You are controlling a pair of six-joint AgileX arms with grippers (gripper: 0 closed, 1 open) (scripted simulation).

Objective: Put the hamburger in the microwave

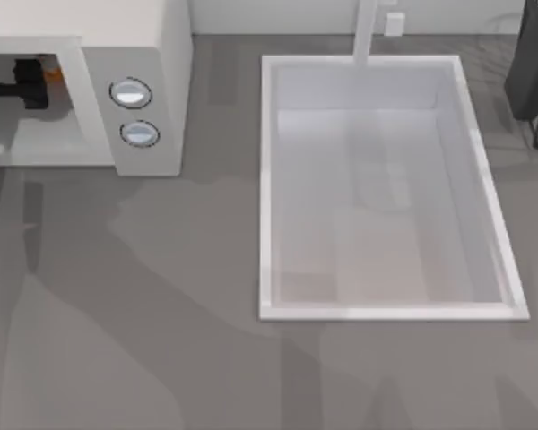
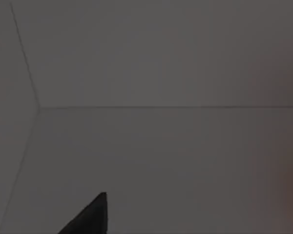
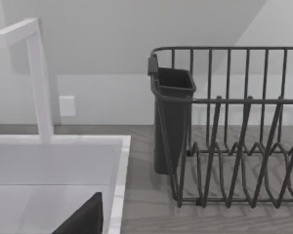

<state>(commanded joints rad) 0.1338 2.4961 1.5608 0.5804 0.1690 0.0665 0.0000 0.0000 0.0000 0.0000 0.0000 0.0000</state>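
Left gripper [image 1: 38, 79] is reached into the grey cavity of the microwave [image 1: 161, 54], which stands at the far left corner of the table [image 1: 161, 313]; in the top view the dark gripper body lies across the cavity opening, pointing toward the side panel. Whether its fingers are spread or closed cannot be told from these views. An orange sliver of the hamburger [image 1: 52, 72] shows just at the gripper's tip, inside the cavity near the wall that borders the side panel; whether the gripper touches it or has hold of it cannot be told. The left wrist view looks at plain grey inner walls and the cavity floor, with one dark finger [image 2: 90, 219] at the frame edge and a faint orange glow at the opposite edge. The sink [image 1: 267, 179], a white rectangular basin, is sunk into the table toward the right side, with a white faucet [image 1: 368, 31] at its far edge. A dark wire dish rack [image 3: 234, 146] stands at the far right corner of the table, just beside the sink, and carries a dark cup-shaped holder [image 3: 172, 122] on the end nearest the sink. Two round silver-blue knobs [image 1: 131, 93] sit one above the other on the microwave's side panel. Right gripper [image 3: 83, 219] is parked near the sink's right edge, facing the rack.
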